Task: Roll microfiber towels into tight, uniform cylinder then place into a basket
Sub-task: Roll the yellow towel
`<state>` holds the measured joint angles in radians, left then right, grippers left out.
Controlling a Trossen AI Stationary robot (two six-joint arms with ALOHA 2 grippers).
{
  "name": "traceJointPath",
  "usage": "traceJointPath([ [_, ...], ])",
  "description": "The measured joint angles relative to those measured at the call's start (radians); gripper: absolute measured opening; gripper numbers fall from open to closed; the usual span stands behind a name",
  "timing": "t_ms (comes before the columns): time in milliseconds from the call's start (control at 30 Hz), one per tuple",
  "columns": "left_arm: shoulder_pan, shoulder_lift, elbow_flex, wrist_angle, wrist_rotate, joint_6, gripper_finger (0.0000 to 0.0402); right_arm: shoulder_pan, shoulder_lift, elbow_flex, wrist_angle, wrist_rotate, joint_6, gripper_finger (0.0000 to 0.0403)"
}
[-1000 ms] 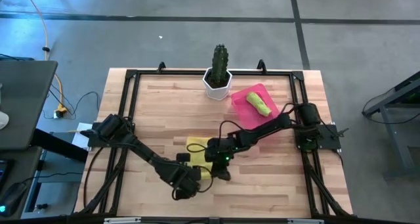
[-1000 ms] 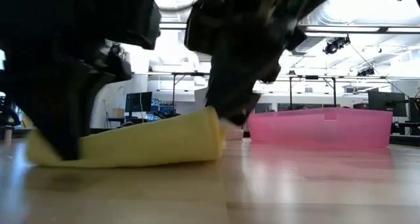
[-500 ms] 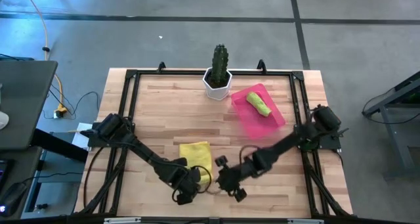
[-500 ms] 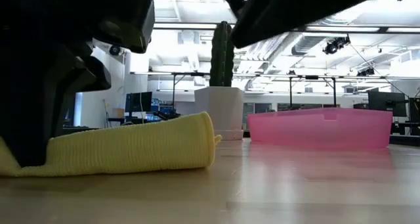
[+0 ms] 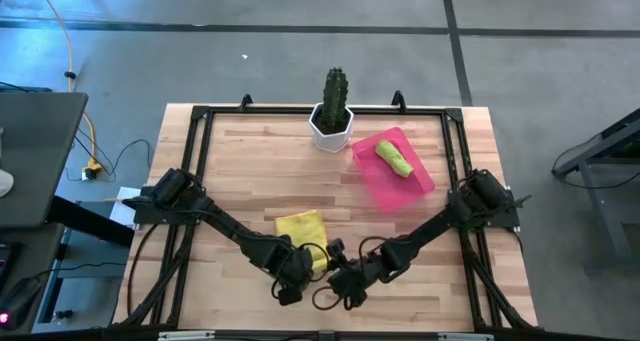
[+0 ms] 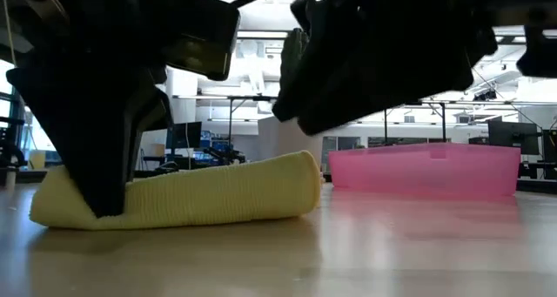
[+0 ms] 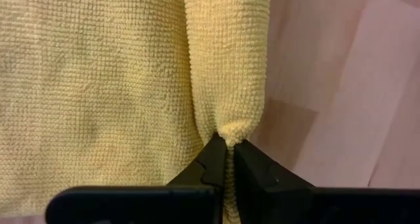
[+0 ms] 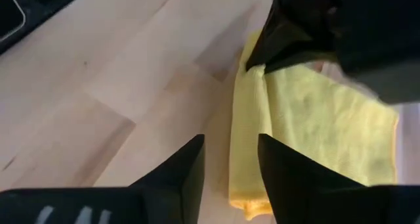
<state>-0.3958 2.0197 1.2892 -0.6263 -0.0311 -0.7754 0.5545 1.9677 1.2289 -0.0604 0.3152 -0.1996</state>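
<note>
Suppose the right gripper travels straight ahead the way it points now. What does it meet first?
Most likely the rolled edge of the yellow towel, lying just ahead of the open right gripper; depth is uncertain.

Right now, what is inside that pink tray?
A rolled lime green towel lies inside the pink tray, seen from above. From table height the tray's wall hides it. The yellow towel is outside, pinched by the left claw.

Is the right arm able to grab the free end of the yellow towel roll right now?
Probably yes. The right gripper is open just above the yellow towel, which shows between its jaws; the left gripper pinches the other end.
</note>
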Motion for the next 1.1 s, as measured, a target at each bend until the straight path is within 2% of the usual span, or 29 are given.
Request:
traceJointPath([
  [267,0.004,-0.006,-0.026,0.03,0.012,0.039,0.0005,-0.023,0.001,0.0,-0.039,-0.045,0.019,0.0166],
  [533,-0.035,-0.006,-0.026,0.029,-0.033,0.075,0.0005,-0.024,0.001,0.0,-0.059,-0.044,0.027,0.0143],
  [700,-0.057,-0.006,-0.027,0.028,-0.076,0.105,0.0005,-0.023,0.001,-0.001,-0.229,-0.021,0.091,0.0133],
  [833,-0.049,-0.006,-0.027,0.029,-0.069,0.124,0.0005,-0.017,-0.007,-0.001,-0.327,-0.014,0.115,0.0133],
  [1000,-0.037,-0.006,-0.027,0.03,-0.054,0.125,0.0005,-0.024,-0.069,-0.001,-0.476,-0.005,0.125,0.0133],
  [1100,-0.037,-0.006,-0.027,0.037,-0.054,0.125,0.0005,-0.042,-0.144,-0.064,-0.419,0.002,0.157,0.0133],
])
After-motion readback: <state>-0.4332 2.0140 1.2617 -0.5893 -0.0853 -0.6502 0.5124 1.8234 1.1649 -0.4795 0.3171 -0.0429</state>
